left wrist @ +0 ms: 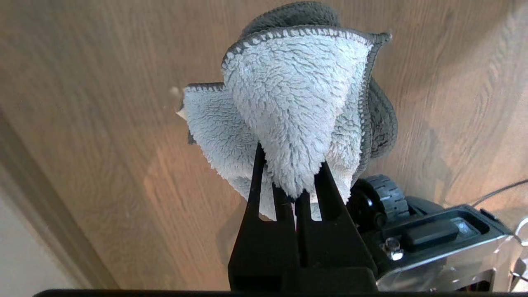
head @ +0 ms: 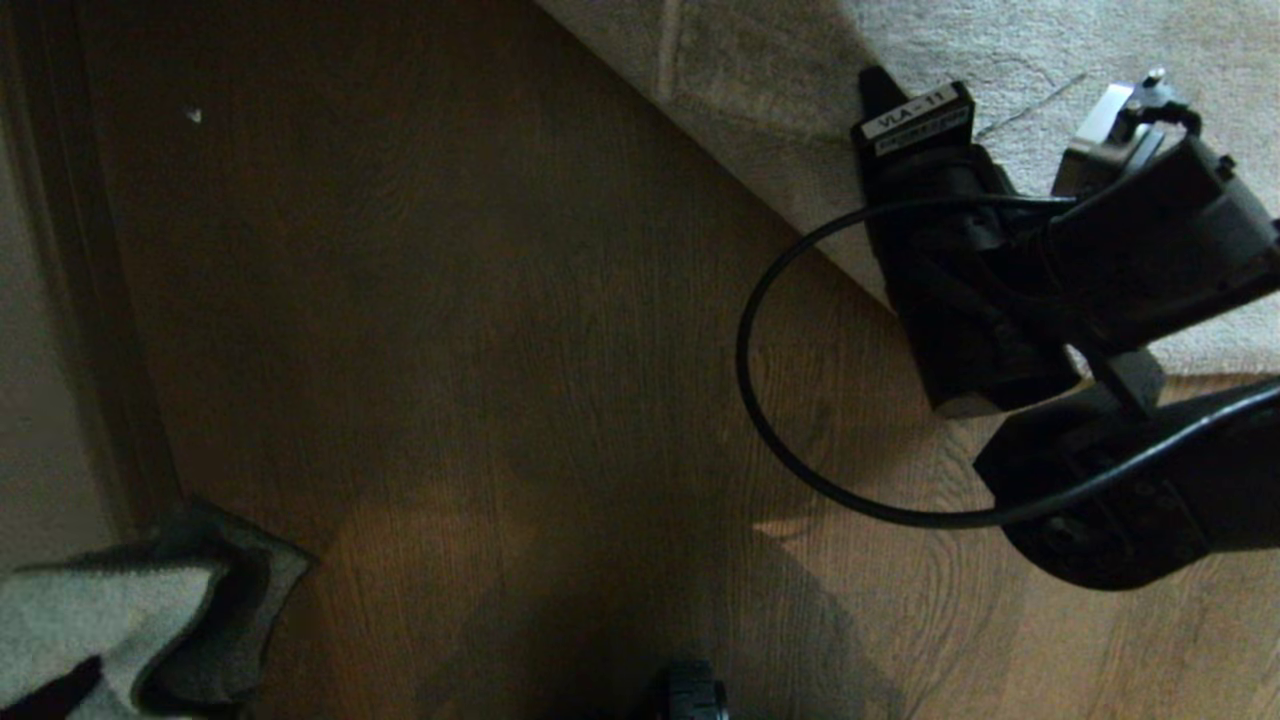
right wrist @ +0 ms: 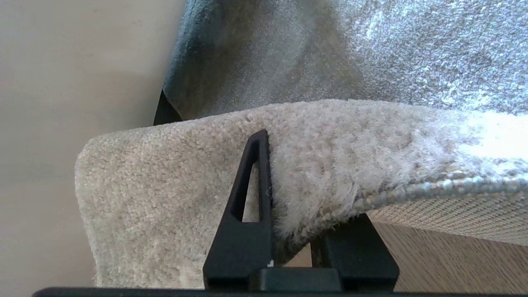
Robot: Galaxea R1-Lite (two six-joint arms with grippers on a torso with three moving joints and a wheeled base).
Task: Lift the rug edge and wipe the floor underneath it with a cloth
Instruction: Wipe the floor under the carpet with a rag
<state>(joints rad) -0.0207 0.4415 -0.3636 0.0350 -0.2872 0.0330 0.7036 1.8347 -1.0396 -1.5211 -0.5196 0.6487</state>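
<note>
Right gripper (right wrist: 288,231) pinches the rug edge (right wrist: 330,194), one finger over the pile, the other under the woven backing; the edge sags to either side of the pinch, so the rug is soft and limp, likely heavy as a whole, and only the strip near the grip lifts. The hemmed border looks like the firmest place to hold. In the head view the rug (head: 1000,60) fills the top right, its border running diagonally across the floor (head: 480,350). Left gripper (left wrist: 295,198) is pressed together on the cloth (left wrist: 288,111), which hangs off the fingertips in fluffy folds: light, floppy, will drag and bunch under a wipe. Cloth shows at the head view's bottom left corner, well apart from the rug. Floor is smooth matte plank, little to snag on. Open floor lies between cloth and rug edge; a wall or skirting runs down the left side, the robot's wheel (left wrist: 377,198) sits near the cloth, and a loose cable (head: 760,400) loops beside the right arm
</note>
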